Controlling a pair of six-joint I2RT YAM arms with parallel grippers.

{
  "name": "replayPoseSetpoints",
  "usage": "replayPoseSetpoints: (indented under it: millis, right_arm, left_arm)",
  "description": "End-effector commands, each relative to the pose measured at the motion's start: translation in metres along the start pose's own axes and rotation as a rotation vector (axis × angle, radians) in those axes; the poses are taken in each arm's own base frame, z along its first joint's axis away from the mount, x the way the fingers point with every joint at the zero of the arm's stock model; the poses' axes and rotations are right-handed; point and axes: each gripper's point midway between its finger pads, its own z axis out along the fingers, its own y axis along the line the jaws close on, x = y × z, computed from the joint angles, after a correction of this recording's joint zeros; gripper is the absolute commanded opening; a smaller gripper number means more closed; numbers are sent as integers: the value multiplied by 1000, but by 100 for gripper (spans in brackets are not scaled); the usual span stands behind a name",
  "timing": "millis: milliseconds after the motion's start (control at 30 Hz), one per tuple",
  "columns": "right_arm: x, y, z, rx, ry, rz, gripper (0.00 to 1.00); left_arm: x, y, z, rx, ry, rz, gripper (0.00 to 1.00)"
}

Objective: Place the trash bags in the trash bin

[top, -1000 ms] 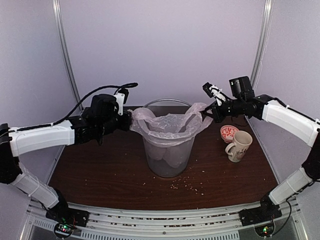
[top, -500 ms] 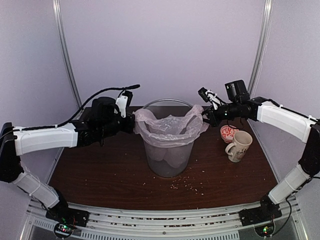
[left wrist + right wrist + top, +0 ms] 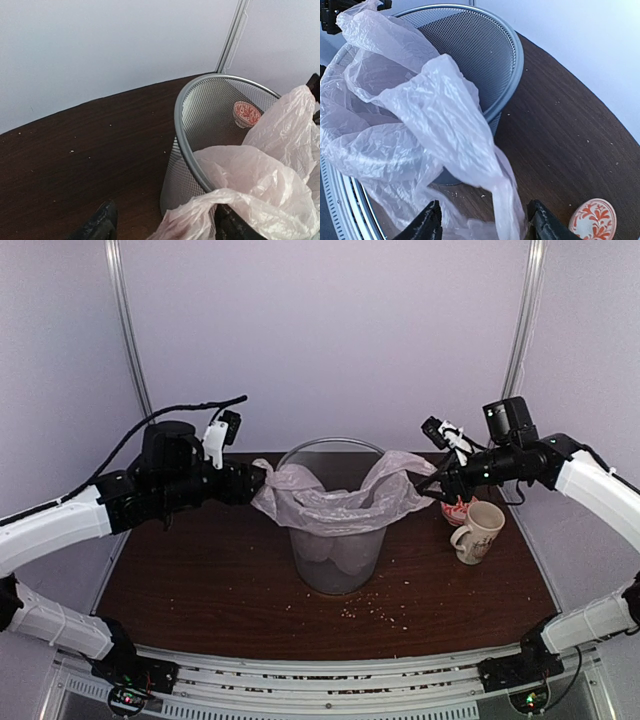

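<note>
Now your left gripper (image 3: 165, 217) and right gripper (image 3: 484, 210) gape wide. Pinch the flimsy, slippery pinkish plastic bag (image 3: 335, 505) by its handles (image 3: 405, 466).

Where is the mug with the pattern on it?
In the top view the mug stands on the right side of the table, to the right of the trash bin and right next to a small red-and-white dish.
</note>
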Motion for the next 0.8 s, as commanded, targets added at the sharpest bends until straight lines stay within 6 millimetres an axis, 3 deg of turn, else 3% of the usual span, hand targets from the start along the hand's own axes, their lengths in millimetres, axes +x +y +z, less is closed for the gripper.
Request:
replayPoseSetpoints:
  millis: [0,267,400,567,600,767]
  right_arm:
    - [4,-5,-32,100,61,-80,61]
    - [-27,-2,-59,104,57,-192,62]
    - [-50,2,-73,122,19,-299,62]
    - [-59,7,-55,86,73,-441,59]
    - [-61,9,-49,77,82,-463,58]
    - [-65,23,-23,27,106,-549,58]
  left_arm:
    - [-15,-8,-27,35,49,93,73]
    - [-34,-9,-69,22,73,200,77]
    - [-38,-39,-79,117,75,331,76]
    - [-28,-77,-52,144,160,630,77]
    - [-19,-79,-44,141,209,676,77]
    - [-20,-78,-22,72,290,792,75]
